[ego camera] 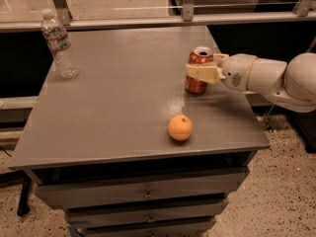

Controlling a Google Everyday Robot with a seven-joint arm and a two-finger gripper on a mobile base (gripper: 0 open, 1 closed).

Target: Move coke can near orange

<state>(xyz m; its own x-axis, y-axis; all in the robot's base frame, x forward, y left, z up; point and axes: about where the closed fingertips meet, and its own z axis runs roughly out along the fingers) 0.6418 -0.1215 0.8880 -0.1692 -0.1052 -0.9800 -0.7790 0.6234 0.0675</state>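
Note:
The red coke can with a silver top stands upright on the grey table, near its right edge. My gripper reaches in from the right and its pale fingers are closed around the can's middle. The orange lies on the table in front of the can, a short way toward the front edge, apart from it. The white arm extends off to the right.
A clear plastic water bottle stands at the table's far left. A metal rail runs behind the table. Drawers sit below the tabletop. The table's right edge is just under my arm.

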